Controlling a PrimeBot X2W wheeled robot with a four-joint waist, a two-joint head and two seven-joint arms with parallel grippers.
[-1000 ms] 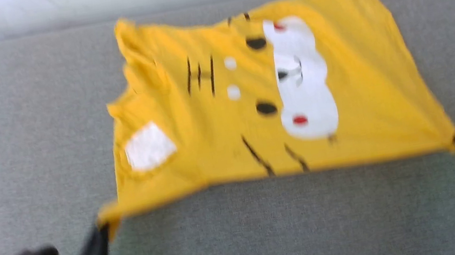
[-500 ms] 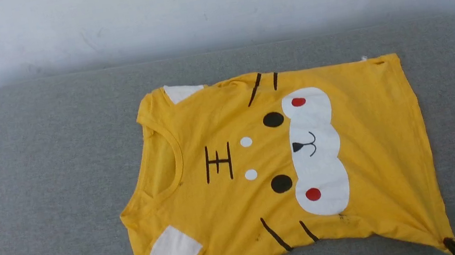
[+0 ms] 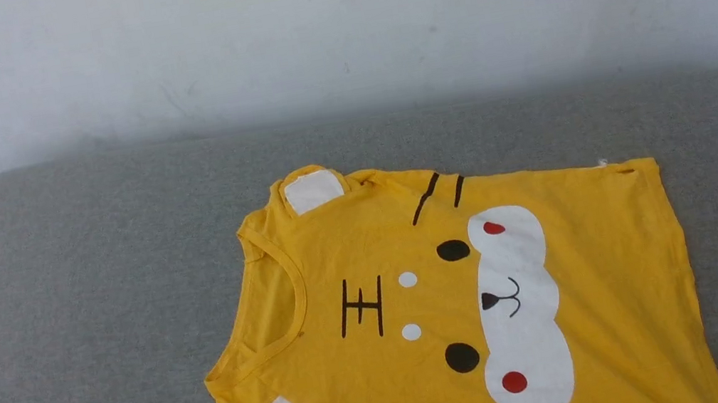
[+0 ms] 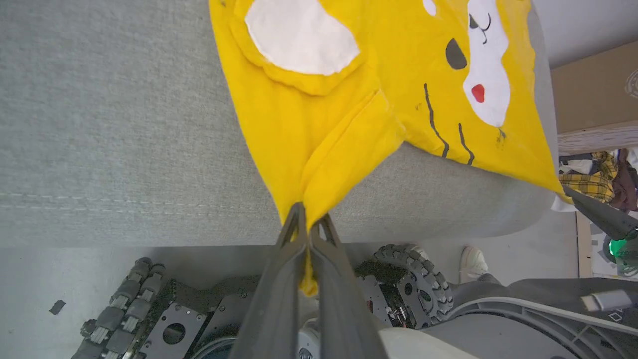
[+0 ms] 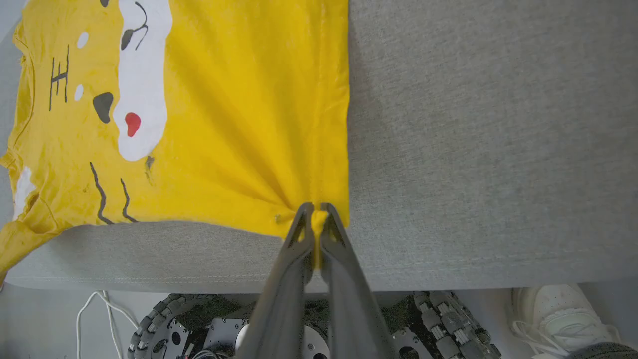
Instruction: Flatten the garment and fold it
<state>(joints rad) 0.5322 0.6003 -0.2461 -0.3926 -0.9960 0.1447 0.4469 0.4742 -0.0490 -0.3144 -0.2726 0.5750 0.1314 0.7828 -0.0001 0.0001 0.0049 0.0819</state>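
The garment, a bright yellow T-shirt with a cartoon face print and white patches, lies spread face up on the grey cushioned surface, its collar toward the left. My left gripper is shut on a bunched yellow corner of the garment below a white patch, at the surface's near edge. My right gripper is shut on the hem corner of the garment, also by the near edge. The right gripper's dark finger also pinches the far corner in the left wrist view.
A white wall runs behind the grey surface. Below the near edge sit my wheeled base and a white cable. A person's white shoe stands on the floor at the right. A cardboard box and plaid cloth lie beyond.
The head camera has tilted upward, so the shirt sits lower in the picture and both grippers have dropped below its edge. The shirt now lies flatter, with a second white patch showing.
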